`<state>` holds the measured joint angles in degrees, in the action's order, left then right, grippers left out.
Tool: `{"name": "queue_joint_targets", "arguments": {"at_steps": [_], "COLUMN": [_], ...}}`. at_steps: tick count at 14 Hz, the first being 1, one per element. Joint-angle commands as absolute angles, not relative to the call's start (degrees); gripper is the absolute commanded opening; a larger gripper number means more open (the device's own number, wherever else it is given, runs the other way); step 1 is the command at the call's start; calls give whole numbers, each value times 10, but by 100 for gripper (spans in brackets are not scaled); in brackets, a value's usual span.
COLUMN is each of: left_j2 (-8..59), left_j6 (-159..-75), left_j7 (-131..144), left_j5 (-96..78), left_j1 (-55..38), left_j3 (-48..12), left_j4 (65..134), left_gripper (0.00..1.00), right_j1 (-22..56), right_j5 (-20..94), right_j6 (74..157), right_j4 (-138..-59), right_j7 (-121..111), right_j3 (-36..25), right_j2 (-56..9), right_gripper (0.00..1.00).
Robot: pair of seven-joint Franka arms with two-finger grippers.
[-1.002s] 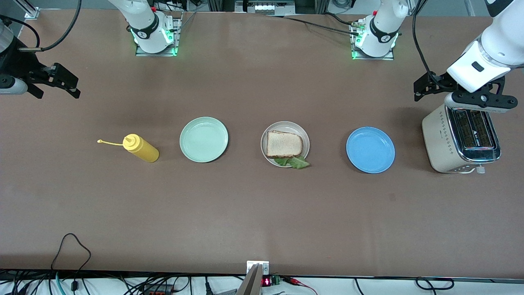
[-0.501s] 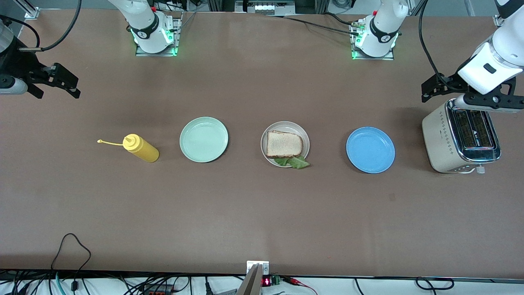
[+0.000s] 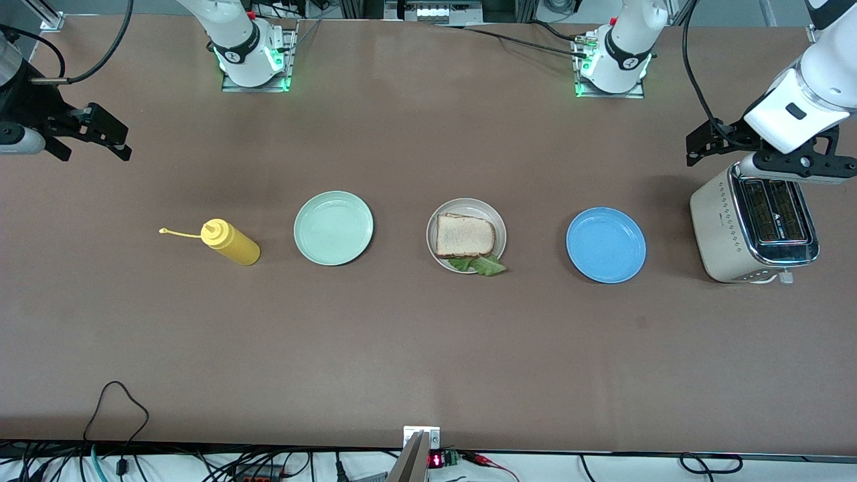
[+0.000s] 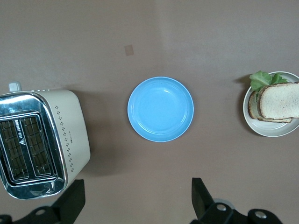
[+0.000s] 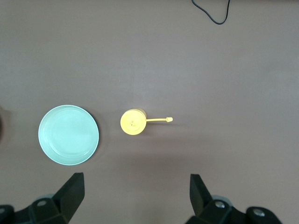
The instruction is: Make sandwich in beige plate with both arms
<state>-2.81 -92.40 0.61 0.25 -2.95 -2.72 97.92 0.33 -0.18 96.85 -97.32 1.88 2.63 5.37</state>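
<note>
The sandwich (image 3: 465,235) lies in the beige plate (image 3: 469,203) at the table's middle: a bread slice on top, another beneath, and a green lettuce leaf (image 3: 487,266) sticking out over the plate's near rim. It also shows in the left wrist view (image 4: 279,100). My left gripper (image 3: 794,167) hangs over the toaster's farther end, open and empty (image 4: 138,192). My right gripper (image 3: 20,139) waits over the table at the right arm's end, open and empty (image 5: 138,187).
A mint-green plate (image 3: 333,227) and a yellow squeeze bottle (image 3: 231,242) stand toward the right arm's end. A blue plate (image 3: 606,244) and a cream toaster (image 3: 720,231) stand toward the left arm's end. A black cable (image 3: 114,388) loops at the near edge.
My left gripper has barely moved, staying over the toaster. The right arm and the sandwich have not moved.
</note>
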Motion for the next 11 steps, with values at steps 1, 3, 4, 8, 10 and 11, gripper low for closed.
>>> {"name": "queue_joint_targets", "arguments": {"at_steps": [1,3,4,8,10,11], "left_j2": [-36,-35,-36,-34,-33,-33], "left_j6": [-919,-919,-919,-920,-918,-918], "left_j7": [9,8,8,7,7,7], "left_j5": [3,2,2,3,3,3], "left_j1": [-29,-28,-28,-32,-33,-33], "left_j3": [-29,-29,-29,-29,-29,-29], "left_j4": [983,983,983,983,983,983], "left_gripper": [100,100,100,100,100,100], "right_j1": [-2,-2,-2,-2,-2,-2], "right_j5": [0,0,0,0,0,0], "right_j6": [959,959,959,959,959,959], "right_j4": [-969,-969,-969,-969,-969,-969], "right_j7": [11,11,11,11,11,11], "right_j3": [31,31,31,31,32,32], "right_j2": [57,57,57,57,57,57], "right_gripper": [100,100,100,100,100,100]}}
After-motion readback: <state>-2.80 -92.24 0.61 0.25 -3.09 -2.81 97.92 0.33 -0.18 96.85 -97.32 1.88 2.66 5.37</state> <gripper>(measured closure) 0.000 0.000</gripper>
